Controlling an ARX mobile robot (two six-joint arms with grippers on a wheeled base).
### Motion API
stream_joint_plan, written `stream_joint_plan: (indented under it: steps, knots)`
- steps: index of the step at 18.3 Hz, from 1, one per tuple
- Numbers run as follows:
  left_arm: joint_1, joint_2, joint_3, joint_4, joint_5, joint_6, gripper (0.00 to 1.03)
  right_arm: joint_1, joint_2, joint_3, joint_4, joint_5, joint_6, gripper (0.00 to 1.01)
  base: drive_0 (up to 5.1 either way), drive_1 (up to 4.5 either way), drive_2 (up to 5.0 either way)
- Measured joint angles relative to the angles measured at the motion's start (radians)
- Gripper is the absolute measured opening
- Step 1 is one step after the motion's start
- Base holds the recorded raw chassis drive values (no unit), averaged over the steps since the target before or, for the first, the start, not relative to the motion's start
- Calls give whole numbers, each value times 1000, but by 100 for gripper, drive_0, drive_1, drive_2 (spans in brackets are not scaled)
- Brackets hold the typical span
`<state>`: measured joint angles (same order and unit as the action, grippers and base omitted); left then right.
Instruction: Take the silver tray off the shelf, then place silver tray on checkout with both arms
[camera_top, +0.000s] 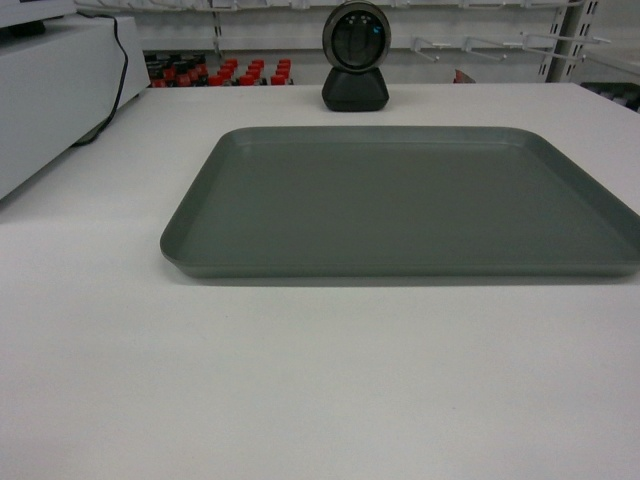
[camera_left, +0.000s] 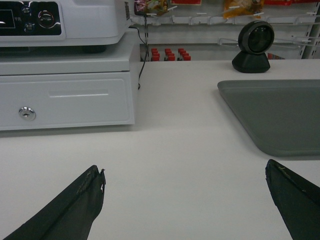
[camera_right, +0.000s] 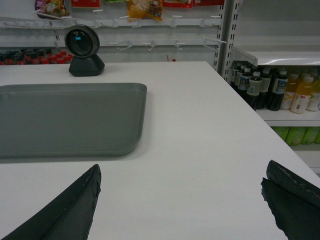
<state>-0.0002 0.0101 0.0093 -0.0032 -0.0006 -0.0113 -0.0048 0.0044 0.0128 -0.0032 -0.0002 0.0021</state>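
The large, shallow, rectangular grey-silver tray (camera_top: 400, 200) with rounded corners and a low raised rim lies flat on the wide, plain white surface (camera_top: 300, 380) of the checkout, its inside plain and bare of any label or writing. Just behind its far edge, apart from it, stands the black round-headed scanner (camera_top: 355, 55) on its stand; a small blue-lit mark shows on its face in the right wrist view, too small to read. The left pincer (camera_left: 185, 187) hovers above the bare surface with its two black fingers spread wide, gripping nothing; the tray lies ahead and to its right, near but not touching. The right pincer (camera_right: 182, 187) is likewise spread wide and holds nothing, with the tray ahead and to its left, clear of the fingers. At the left of the surface sits a white cash register (camera_left: 65, 65) with a keyed drawer and a dark panel whose printing is too blurred to read. Dark and yellow drink bottles (camera_right: 275, 90) stand on a white shelf to the right; their labels cannot be read.
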Motion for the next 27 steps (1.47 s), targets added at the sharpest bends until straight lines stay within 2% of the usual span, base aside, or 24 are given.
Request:
stream_joint_plan:
  steps: [17, 27]
  knots:
    - [0, 0, 0, 3, 0, 0, 98, 0, 0, 0, 6, 0, 0, 98, -4, -415, 407]
    - [0, 0, 0, 0, 0, 0, 98, 0, 0, 0, -1, 0, 0, 98, 0, 0, 0]
